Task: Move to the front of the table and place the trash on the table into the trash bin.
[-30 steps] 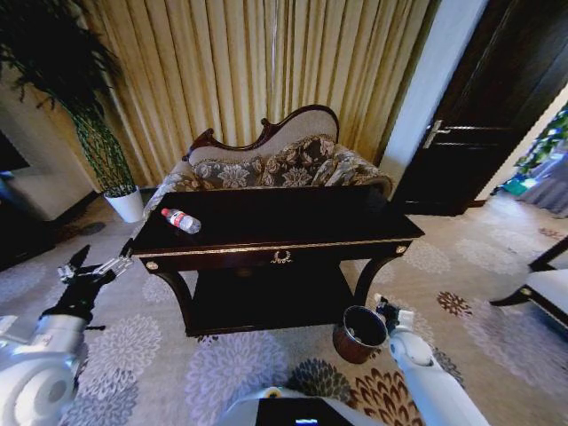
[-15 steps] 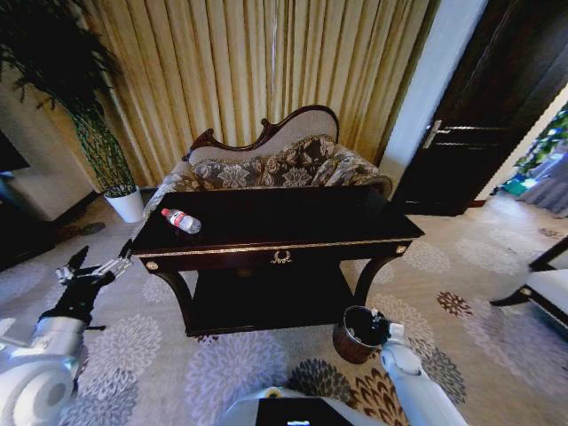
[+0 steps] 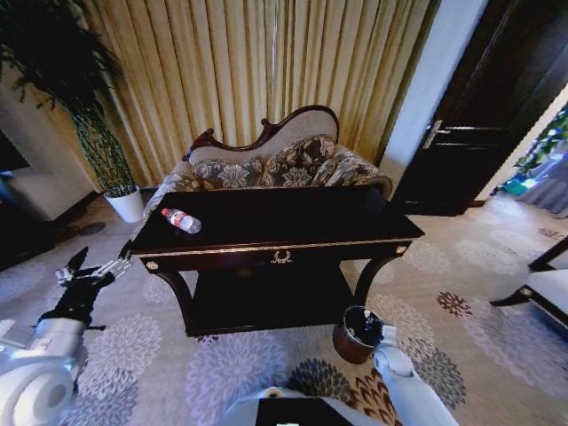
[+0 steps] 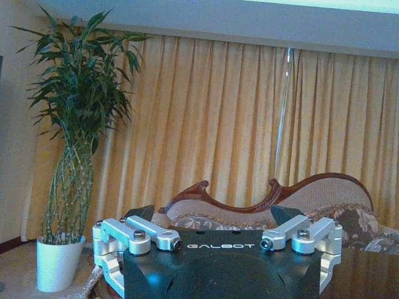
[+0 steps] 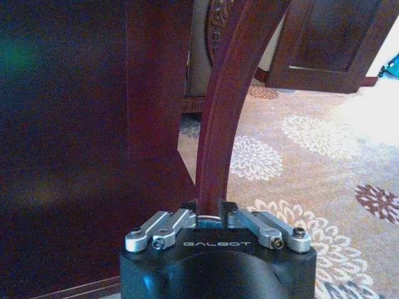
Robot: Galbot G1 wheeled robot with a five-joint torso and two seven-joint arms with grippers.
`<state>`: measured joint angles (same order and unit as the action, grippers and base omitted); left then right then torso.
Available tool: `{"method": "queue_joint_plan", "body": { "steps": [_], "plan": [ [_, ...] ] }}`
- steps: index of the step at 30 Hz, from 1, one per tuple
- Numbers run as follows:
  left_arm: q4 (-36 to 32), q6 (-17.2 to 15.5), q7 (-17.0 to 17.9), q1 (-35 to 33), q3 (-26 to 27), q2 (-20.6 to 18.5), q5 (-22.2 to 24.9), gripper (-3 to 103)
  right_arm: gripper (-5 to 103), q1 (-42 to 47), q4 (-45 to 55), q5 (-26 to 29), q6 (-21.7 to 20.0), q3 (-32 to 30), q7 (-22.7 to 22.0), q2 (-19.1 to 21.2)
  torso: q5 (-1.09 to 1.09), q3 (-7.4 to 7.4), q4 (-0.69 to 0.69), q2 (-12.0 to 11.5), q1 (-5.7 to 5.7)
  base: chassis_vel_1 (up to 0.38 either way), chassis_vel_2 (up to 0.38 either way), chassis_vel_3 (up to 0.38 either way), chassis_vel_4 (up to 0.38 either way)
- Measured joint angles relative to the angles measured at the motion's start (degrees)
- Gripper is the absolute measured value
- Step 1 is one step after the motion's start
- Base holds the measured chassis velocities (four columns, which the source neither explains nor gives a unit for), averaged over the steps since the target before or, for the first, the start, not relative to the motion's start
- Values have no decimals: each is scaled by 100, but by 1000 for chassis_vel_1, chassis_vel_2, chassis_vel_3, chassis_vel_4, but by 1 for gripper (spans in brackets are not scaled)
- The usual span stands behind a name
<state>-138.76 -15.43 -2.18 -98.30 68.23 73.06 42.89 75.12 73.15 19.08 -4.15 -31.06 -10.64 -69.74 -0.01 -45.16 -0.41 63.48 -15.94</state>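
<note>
Head view first: we are in front of the dark glossy worktop (image 3: 293,217) with its gold trim, and 1 clear water bottle (image 3: 181,220) with a red cap lies on its side near the worktop's left end. We cannot make out any paper scraps on the surface. The reddish-brown trash bin (image 3: 357,334) stands on the patterned carpet (image 3: 222,364) by the worktop's right front leg. Our left end effector (image 3: 90,272) hangs off the worktop's left corner with its fingers spread and nothing between them. Our right end effector (image 3: 373,327) sits low at the bin's rim; from this angle we cannot tell whether it is parted or clenched.

Left wrist view: the left end effector (image 4: 212,219) is released and empty, pointing toward the floral sofa (image 4: 280,208), the yellow curtains (image 4: 249,118) and a potted plant (image 4: 68,187).

Right wrist view: the right end effector (image 5: 208,207) shows its 2 fingers drawn near each other just in front of the curved worktop leg (image 5: 227,99); whether anything is pinched between them we cannot say.

We judge the approach done and the bottle still to be picked up and binned.
</note>
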Motion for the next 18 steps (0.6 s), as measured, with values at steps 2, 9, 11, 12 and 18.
{"method": "queue_joint_plan", "body": {
  "steps": [2,9,11,12,18],
  "plan": [
    [2,0,0,5,0,0,0,100,24,9,14,-7,0,0,-2,0,0,0,0,0,0,0,0,0,0],
    [6,5,0,5,4,7,-2,100,51,26,87,-14,-2,-12,-34,-13,1,0,0,0,0,0,0,0,0],
    [6,6,0,4,8,7,-2,100,56,27,104,-13,-2,-19,-39,-12,0,0,0,0,0,0,0,0,0],
    [6,6,0,4,8,7,-2,100,56,27,104,-13,-2,-19,-39,-12,0,0,0,0,0,0,0,0,0],
    [6,13,-1,4,9,14,-2,100,84,46,161,-8,-4,-32,-50,-4,0,0,0,0,0,0,0,0,0]
  ]
}}
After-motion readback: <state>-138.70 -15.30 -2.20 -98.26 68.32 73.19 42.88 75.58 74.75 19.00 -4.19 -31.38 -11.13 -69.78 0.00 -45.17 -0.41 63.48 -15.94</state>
